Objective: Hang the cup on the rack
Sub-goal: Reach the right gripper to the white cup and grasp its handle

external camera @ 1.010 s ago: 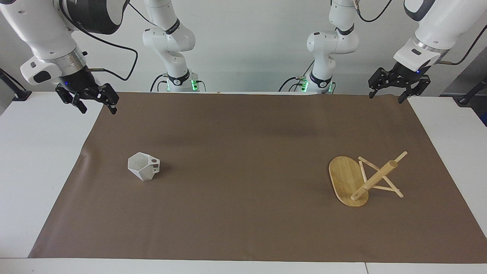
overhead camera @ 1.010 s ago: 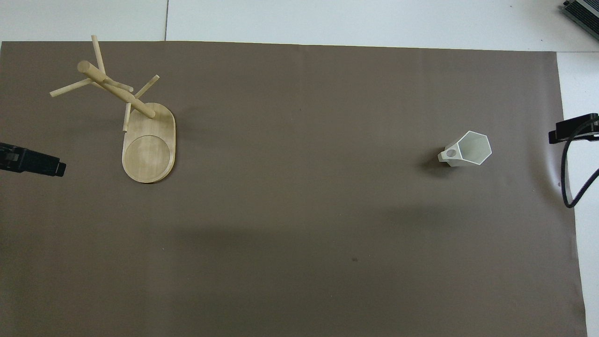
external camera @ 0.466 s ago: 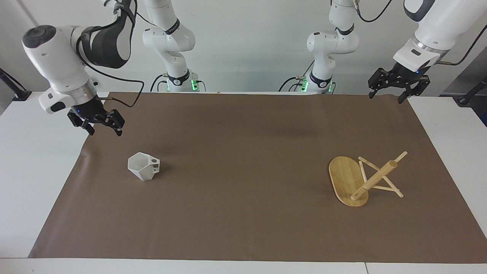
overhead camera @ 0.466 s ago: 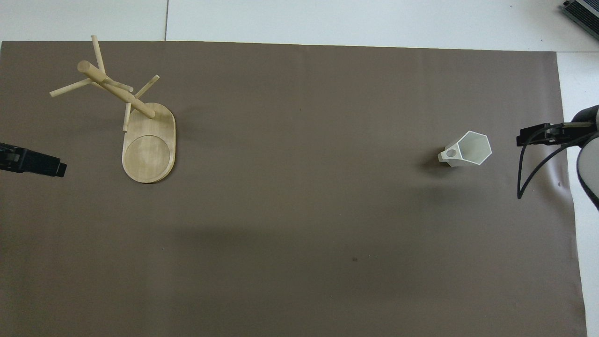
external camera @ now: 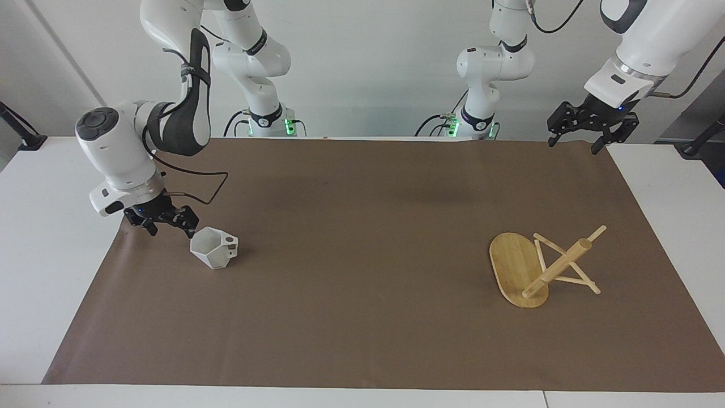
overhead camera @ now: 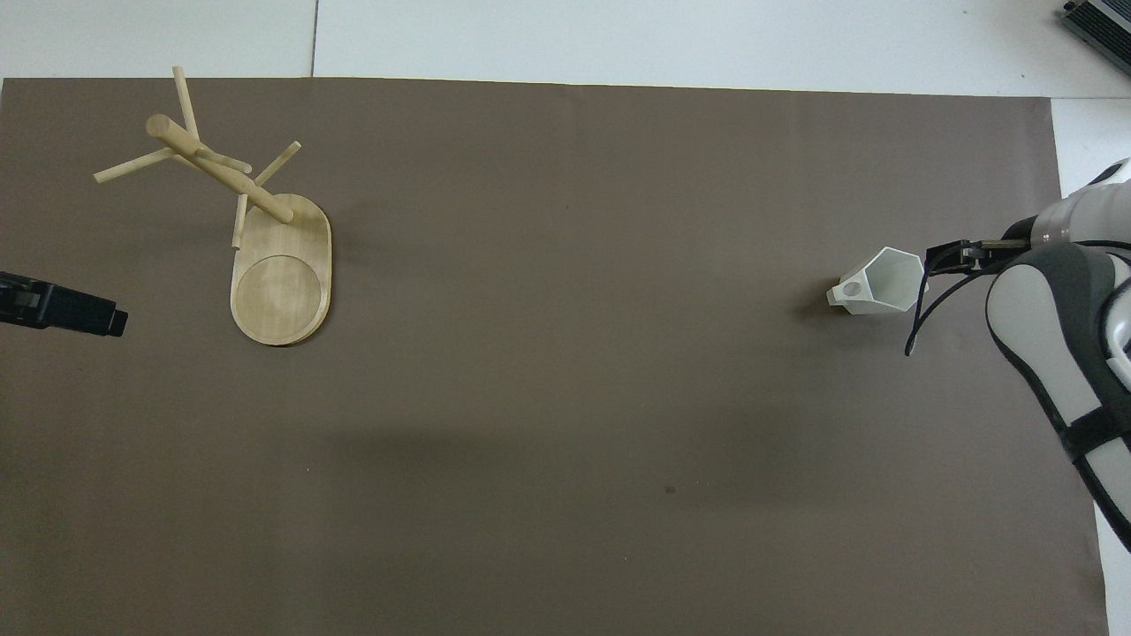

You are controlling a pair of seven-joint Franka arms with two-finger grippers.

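Note:
The white faceted cup sits on the brown mat toward the right arm's end. Its hexagonal rim shows, and its pierced handle points toward the table's middle. My right gripper hangs low and open just beside the cup's rim, on the side toward the table's end, with nothing between its fingers. The bamboo rack stands toward the left arm's end, its post and thin pegs bare. My left gripper waits open, raised over the middle of the mat's end on its side.
A brown mat covers most of the white table. A black cable loops from the right arm's wrist just above the mat near the cup. The two arms' bases stand at the robots' edge.
The right arm has swung down from over the mat's end edge and its open gripper now sits low beside the cup. The cup, the rack and the left arm have not moved.

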